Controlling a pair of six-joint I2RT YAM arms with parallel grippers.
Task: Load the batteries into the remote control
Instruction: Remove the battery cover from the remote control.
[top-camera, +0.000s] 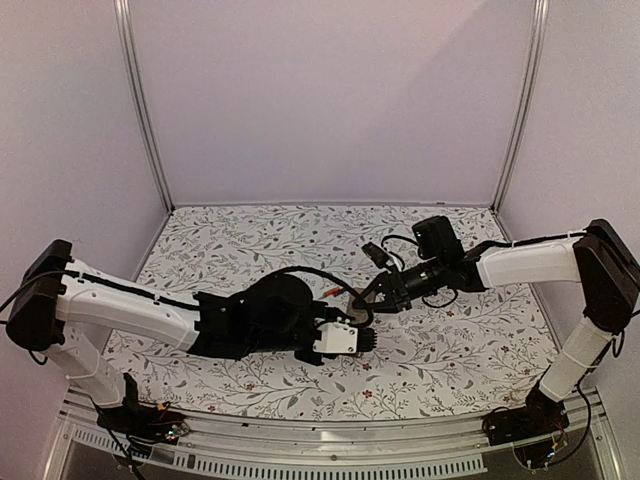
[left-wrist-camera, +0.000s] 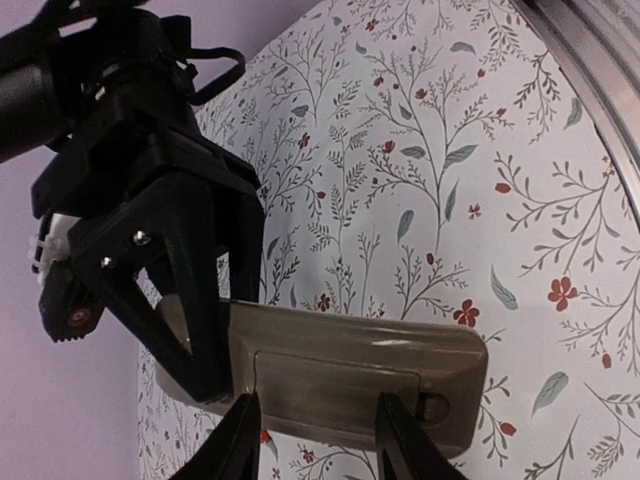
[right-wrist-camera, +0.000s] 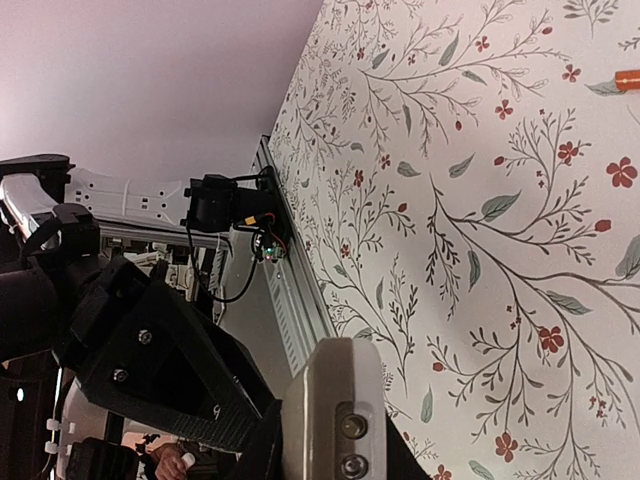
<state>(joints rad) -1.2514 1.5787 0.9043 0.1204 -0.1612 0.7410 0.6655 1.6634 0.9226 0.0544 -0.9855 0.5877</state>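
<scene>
The remote control hangs above the floral table, grey-beige back toward the left wrist camera, its cover panel lying flush in the recess. My right gripper is shut on one end of it, black fingers clamping its sides. My left gripper stands open, its fingertips resting against the remote's near edge at either end of the cover panel. Seen from above, both grippers meet mid-table around the remote. One orange battery lies on the cloth, away from the remote.
The floral cloth covers the table between pale walls. A metal rail runs along the near edge, with the arm bases and cables below it. The left arm's black body sits close beside the remote.
</scene>
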